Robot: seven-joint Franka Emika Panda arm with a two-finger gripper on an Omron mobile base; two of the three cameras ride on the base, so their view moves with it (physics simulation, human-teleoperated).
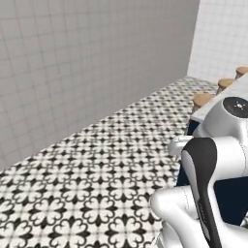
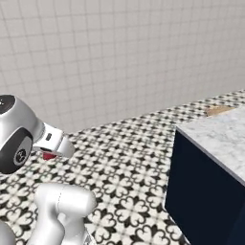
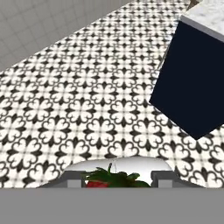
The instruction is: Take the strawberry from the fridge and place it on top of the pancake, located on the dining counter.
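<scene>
Strawberry (image 3: 107,180) with green leaves between the gripper (image 3: 117,178) fingers, patterned black-and-white floor (image 3: 87,96) below, navy dining counter (image 3: 192,87) corner at right.

The dining counter (image 1: 218,99) is taken as landmark. From behind the arm's left, its near end is seen at far right, stools (image 1: 201,99) lined along it, the tiled wall (image 1: 97,63) beyond. From behind the arm's right, its navy end is viewed closer, at right. From the hand, it is looked down on at upper right. Patterned floor (image 3: 87,100) beside the counter is shared by all.
</scene>
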